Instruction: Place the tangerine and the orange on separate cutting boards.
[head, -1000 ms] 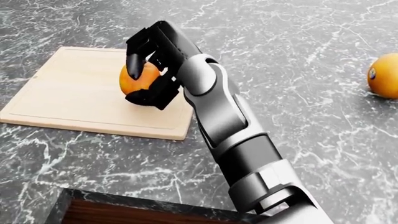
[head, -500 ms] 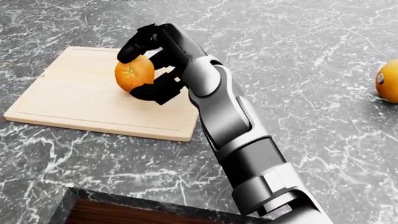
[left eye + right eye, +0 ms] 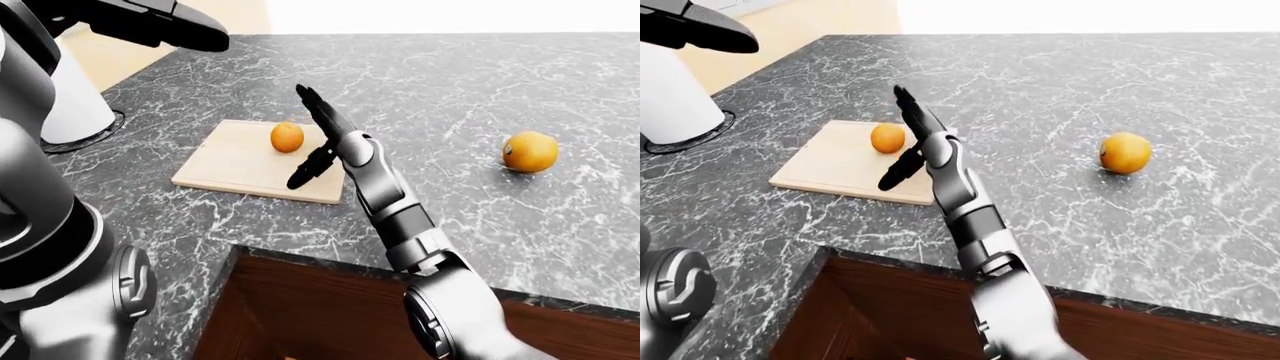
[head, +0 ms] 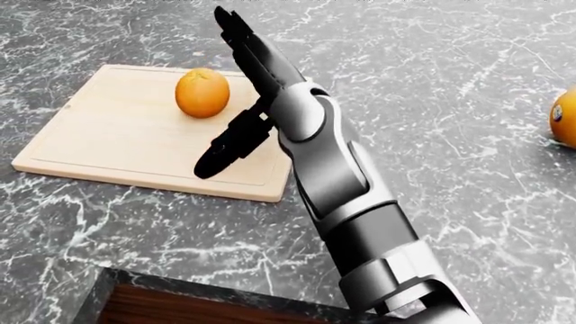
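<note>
Right hand splayed wide, released, just right of the tangerine resting on the cutting board; orange well right on the counter

Dark marbled counter carries 1 wooden cutting board and, well apart, an orange.

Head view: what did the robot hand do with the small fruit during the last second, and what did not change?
The right robot hand let go of the tangerine and spread its fingers wide; the fruit now sits free on the cutting board. The orange stayed on the counter, off any board.
</note>
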`<state>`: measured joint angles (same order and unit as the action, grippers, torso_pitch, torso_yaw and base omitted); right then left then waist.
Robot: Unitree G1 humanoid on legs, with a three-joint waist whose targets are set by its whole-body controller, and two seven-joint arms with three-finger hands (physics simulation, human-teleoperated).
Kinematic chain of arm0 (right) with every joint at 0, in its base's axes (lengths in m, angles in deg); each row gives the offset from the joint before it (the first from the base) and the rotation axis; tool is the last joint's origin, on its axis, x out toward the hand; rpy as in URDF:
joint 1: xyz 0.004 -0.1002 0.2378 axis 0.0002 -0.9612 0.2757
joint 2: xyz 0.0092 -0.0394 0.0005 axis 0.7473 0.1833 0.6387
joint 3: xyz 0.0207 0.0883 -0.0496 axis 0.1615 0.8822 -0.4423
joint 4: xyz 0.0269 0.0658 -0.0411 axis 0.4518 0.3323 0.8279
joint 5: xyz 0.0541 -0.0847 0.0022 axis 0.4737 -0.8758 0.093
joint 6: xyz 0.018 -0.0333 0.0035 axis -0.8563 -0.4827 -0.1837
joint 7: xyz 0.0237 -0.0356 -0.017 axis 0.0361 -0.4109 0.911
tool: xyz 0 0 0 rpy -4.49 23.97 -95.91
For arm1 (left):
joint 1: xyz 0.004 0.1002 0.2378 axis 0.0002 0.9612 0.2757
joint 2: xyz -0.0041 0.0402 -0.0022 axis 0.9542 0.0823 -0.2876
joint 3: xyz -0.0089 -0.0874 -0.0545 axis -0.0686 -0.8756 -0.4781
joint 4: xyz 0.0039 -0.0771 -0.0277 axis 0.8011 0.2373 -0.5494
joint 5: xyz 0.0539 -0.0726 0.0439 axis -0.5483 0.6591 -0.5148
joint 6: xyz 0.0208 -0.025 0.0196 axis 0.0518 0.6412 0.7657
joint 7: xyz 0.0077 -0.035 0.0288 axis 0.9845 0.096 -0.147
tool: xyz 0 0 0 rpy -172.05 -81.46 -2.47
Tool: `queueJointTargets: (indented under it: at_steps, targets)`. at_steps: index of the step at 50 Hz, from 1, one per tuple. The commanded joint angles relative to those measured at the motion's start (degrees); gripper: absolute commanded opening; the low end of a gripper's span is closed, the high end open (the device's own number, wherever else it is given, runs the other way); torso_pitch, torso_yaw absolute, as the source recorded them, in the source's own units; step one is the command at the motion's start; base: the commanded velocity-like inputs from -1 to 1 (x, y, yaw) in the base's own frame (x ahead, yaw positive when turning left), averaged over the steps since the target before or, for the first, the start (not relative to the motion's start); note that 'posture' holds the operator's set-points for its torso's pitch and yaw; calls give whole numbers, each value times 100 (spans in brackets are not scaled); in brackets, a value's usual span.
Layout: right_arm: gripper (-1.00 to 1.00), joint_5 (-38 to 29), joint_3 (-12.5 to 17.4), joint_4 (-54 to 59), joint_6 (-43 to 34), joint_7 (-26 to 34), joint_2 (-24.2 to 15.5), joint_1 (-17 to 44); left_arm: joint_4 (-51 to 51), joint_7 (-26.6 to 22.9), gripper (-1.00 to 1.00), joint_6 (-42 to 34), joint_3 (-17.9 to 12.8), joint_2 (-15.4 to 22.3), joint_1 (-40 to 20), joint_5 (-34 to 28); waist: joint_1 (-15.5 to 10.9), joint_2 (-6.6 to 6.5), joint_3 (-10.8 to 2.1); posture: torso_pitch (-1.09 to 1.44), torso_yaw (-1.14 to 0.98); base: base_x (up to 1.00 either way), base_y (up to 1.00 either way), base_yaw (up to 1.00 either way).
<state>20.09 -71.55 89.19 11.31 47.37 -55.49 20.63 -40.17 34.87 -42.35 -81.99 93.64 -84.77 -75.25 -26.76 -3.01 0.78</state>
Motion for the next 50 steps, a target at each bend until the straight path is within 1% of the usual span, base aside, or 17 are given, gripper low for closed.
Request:
queueJointTargets:
  at_steps: [1,10,11,12,13,14,15,16,19,24,28,32,37,44,46,50]
  targets:
    - [100,11,23,-203,186,-110,-7,225,-67,37,100,125,-75,70,-166,-31,-2,-24,-161,0,38,0,0,0]
    - [100,118,107,-412,194,-487,-44,194,-146,69,100,97,-122,109,-81,10,-9,-19,-166,0,38,0,0,0]
    - [100,204,229,-774,-74,-223,-273,287,-157,72,100,92,-131,113,-72,17,-11,-16,-164,0,38,0,0,0]
    - [100,299,293,-1044,-312,-70,-355,298,-164,79,100,93,-137,114,-61,24,-11,-6,-158,0,38,0,0,0]
    - [100,334,290,-1161,-315,-52,-418,247,-172,88,100,102,-138,111,-31,27,-26,12,-152,0,38,0,0,0]
    - [100,332,348,-1154,-433,-219,-467,252,-181,100,100,99,-138,103,-14,30,-43,23,-142,0,38,0,0,0]
    - [100,470,380,-1344,-417,-119,-506,167,-186,110,100,88,-133,101,-17,33,-54,27,-136,0,38,0,0,0]
    - [100,590,441,-1495,-554,-155,-499,136,-193,113,100,79,-130,106,-17,38,-58,31,-132,0,38,0,0,0]
    - [100,654,510,-2068,-927,-152,-842,105,-219,132,100,69,-133,105,15,41,-60,60,-130,0,38,0,0,0]
    - [100,728,573,-2725,-1476,-101,-1188,159,-220,175,100,91,-87,33,40,36,-80,104,-126,0,38,0,0,0]
    - [100,746,607,-3008,-1694,-76,-1360,144,-219,165,100,72,-92,45,43,21,-85,121,-118,0,38,0,0,0]
    - [100,693,687,-3479,-1995,-11,-1575,-17,-225,177,100,61,-95,6,53,31,-90,139,-110,0,38,0,0,0]
    - [100,665,759,-3865,-2238,39,-1733,-198,-201,187,100,96,-71,-28,89,16,-110,164,-108,0,38,0,0,0]
    - [100,672,916,-4102,-2383,25,-1975,-380,-209,101,100,119,44,-63,50,-88,-123,194,-106,0,37,0,0,0]
    - [100,642,921,-4089,-2353,-26,-2041,-458,-205,62,100,108,50,-66,23,-122,-123,200,-100,0,37,0,0,0]
    - [100,681,988,-4151,-2378,-88,-2101,-553,-200,-16,100,109,85,-82,-1,-193,-102,213,-98,0,35,0,0,0]
